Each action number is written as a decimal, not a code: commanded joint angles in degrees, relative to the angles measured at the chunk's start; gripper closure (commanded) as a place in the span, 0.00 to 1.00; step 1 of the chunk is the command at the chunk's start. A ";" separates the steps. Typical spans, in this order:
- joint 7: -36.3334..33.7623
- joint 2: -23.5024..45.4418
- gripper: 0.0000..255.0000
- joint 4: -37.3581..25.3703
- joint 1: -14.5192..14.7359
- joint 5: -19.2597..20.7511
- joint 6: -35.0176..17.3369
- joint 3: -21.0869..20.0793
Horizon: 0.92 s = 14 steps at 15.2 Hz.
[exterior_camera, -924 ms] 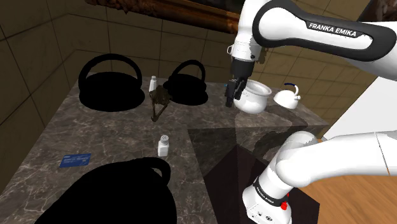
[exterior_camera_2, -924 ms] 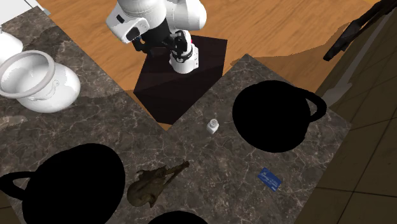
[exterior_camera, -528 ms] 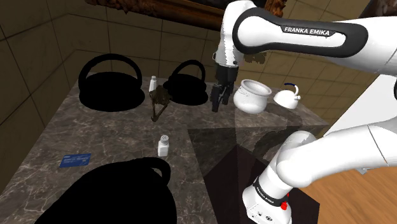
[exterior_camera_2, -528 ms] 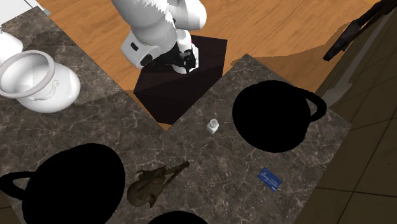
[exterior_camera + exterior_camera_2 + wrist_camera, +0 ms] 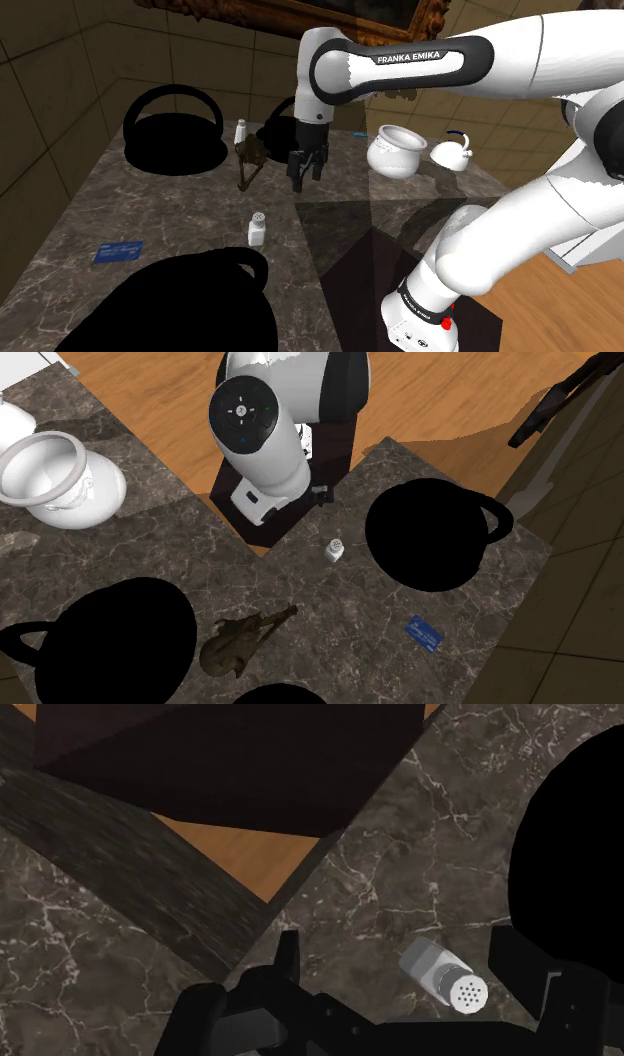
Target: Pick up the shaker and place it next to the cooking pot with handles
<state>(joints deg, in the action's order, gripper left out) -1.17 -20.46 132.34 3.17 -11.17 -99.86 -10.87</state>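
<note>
A small white shaker (image 5: pixel 258 228) with a holed top stands upright on the dark marble counter (image 5: pixel 170 210); it also appears as shaker (image 5: pixel 334 550) and shaker (image 5: pixel 445 977). My black gripper (image 5: pixel 303 170) hangs open above the counter, up and to the right of the shaker in the shoulder view, not touching it. In the wrist view the gripper (image 5: pixel 400 959) has its fingers apart, and the shaker lies below, nearer the right fingertip (image 5: pixel 518 949). A large black handled pot (image 5: pixel 185 300) sits close to the shaker, also seen as pot (image 5: pixel 430 532).
Two more black handled pots (image 5: pixel 173 130) (image 5: pixel 283 128) stand at the back with a second small shaker (image 5: pixel 240 130) between them. A brown figure (image 5: pixel 250 160) and a blue card (image 5: pixel 118 252) lie on the counter. A white pot (image 5: pixel 397 150) and kettle (image 5: pixel 452 152) stand far right.
The arm has swung toward the shoulder view's left, from beside the white pot to over the middle of the counter, nearer the shaker. The fingers stay apart.
</note>
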 commanded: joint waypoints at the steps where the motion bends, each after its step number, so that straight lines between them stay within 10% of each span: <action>1: -0.80 4.18 0.00 -1.28 0.47 -0.75 -2.30 -0.98; 14: -4.71 23.42 0.00 -8.82 3.25 -2.35 -11.79 -4.78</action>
<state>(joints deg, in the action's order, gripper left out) -5.85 2.83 122.96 6.30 -13.42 -110.92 -15.54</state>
